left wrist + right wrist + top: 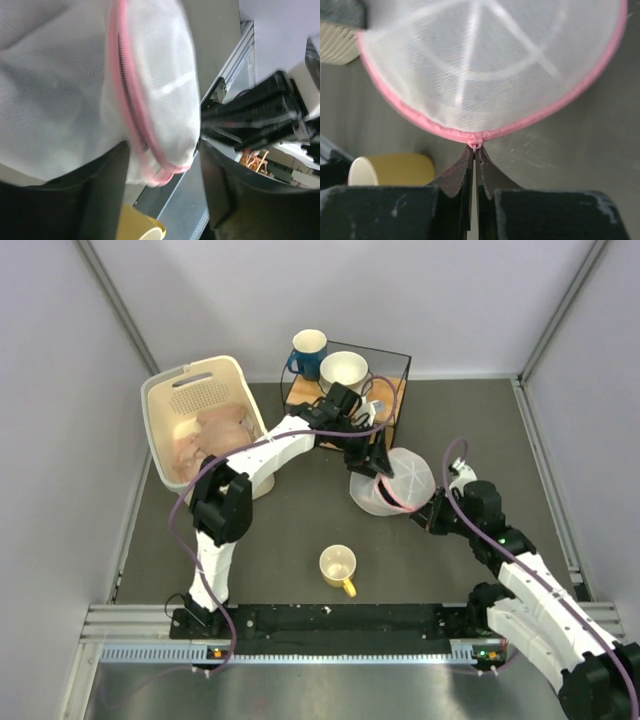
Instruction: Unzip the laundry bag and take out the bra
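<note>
The right gripper [474, 159] is pinching the zip pull [475, 145] on the bag [485, 65], mid-table [290, 540], fingers closed tight, ready to drag it round. The left gripper [372, 464] is seemingly bracing the far rim; its grip is unclear. No bra is showing through the mesh.

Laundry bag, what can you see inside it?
Through the laundry bag only white ribs and pale haze show; no garment can be made out. The zip looks closed where the right end effector pinches its pull.
</note>
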Robot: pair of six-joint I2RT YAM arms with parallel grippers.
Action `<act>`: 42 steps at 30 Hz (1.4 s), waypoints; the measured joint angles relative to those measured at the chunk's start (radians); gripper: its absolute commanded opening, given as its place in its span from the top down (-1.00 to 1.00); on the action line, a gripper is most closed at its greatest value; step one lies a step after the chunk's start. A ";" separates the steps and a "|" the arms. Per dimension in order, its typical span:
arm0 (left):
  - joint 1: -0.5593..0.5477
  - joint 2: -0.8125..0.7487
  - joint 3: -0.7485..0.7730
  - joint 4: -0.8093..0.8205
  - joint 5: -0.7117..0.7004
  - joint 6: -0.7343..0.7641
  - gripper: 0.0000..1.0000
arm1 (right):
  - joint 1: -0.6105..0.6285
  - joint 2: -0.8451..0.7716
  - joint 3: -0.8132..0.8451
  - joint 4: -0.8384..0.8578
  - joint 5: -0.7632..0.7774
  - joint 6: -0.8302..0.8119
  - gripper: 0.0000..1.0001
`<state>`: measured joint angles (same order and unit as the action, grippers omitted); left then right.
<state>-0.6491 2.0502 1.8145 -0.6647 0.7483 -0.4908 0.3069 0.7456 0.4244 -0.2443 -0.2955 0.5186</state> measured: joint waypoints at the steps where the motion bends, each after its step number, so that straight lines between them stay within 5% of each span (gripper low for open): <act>1: -0.006 0.018 0.021 -0.003 -0.003 -0.010 -0.58 | 0.014 -0.009 0.008 -0.021 0.005 0.018 1.00; 5: -0.019 0.033 0.050 -0.014 -0.085 -0.031 -0.98 | 0.093 -0.017 0.037 -0.055 0.022 0.092 1.00; 10: -0.025 -0.097 -0.036 -0.036 -0.254 -0.064 -0.97 | 0.124 0.014 0.042 -0.048 0.047 0.164 1.00; 18: -0.026 -0.518 -0.428 0.103 -0.389 -0.300 -0.91 | 0.125 0.059 0.042 -0.021 0.069 0.200 1.00; 28: -0.080 -0.296 -0.484 0.292 -0.341 -0.490 -0.76 | 0.125 0.082 0.042 0.006 0.066 0.200 1.00; 31: -0.086 -0.256 -0.484 0.319 -0.337 -0.517 -0.58 | 0.125 0.082 0.041 0.014 0.066 0.200 1.00; 32: -0.087 -0.250 -0.484 0.321 -0.337 -0.522 -0.34 | 0.125 0.081 0.041 0.014 0.066 0.201 1.00; 33: -0.087 -0.245 -0.481 0.323 -0.337 -0.528 0.33 | 0.125 0.081 0.041 0.014 0.066 0.200 1.00; 35: -0.088 -0.229 -0.469 0.325 -0.338 -0.539 0.89 | 0.125 0.081 0.041 0.014 0.067 0.200 1.00; 42: -0.081 -0.202 -0.434 0.319 -0.331 -0.507 1.00 | 0.124 0.053 0.041 -0.045 0.139 0.155 1.00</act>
<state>-0.7300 1.8481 1.3804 -0.3462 0.4175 -0.9981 0.4309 0.7982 0.4656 -0.2893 -0.1566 0.6735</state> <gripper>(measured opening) 0.024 0.008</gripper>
